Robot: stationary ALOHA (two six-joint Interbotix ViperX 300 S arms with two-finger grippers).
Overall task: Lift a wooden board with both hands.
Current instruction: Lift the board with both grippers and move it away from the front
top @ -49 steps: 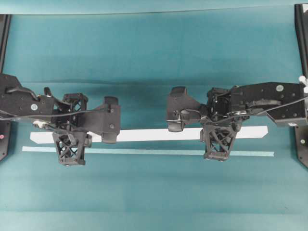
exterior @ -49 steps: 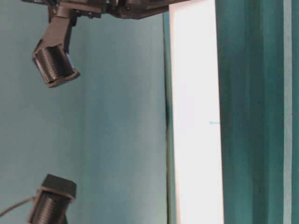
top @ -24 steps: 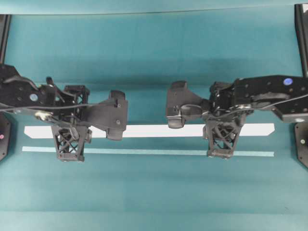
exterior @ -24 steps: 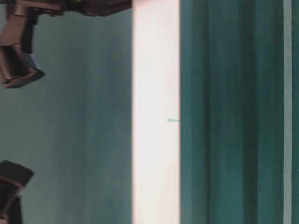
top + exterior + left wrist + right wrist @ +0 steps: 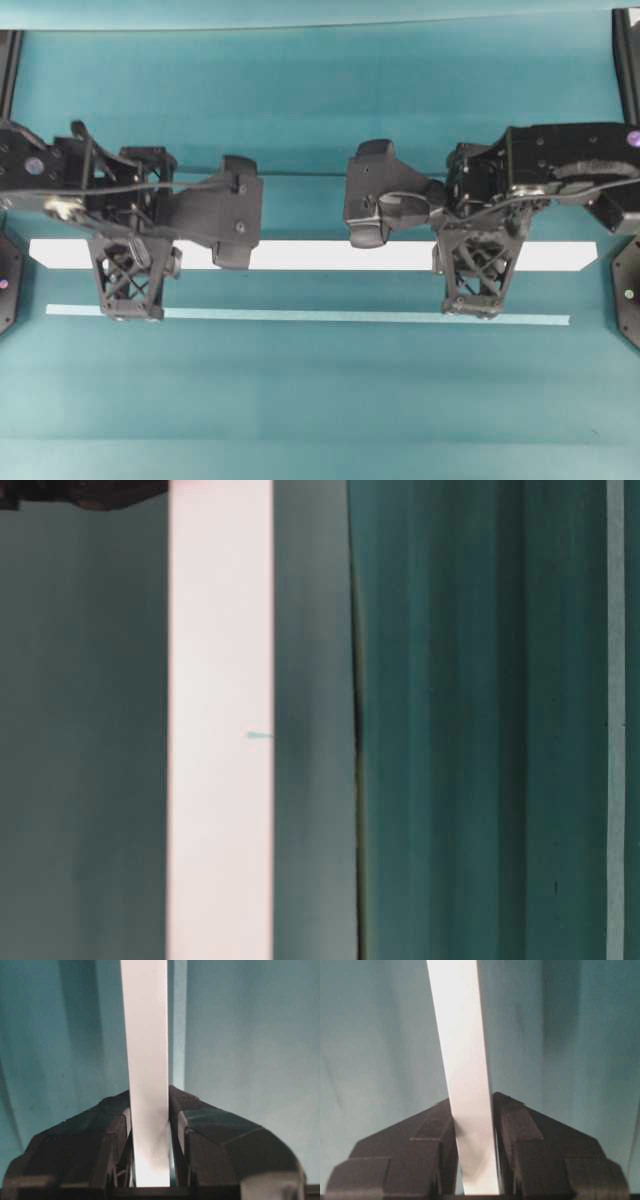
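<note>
Above teal table (image 5: 320,400), wooden board (image 5: 320,255), gripper-clamped

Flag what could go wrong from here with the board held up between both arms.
1. The left hand and right hand each pinch only the narrow wooden board across its width; uneven lifting could tilt or twist it out.
2. Its long unsupported middle may sag or bounce.

The left end effector (image 5: 150,1130) clamps the wooden board (image 5: 146,1050) between its fingers (image 5: 200,1135).
</note>
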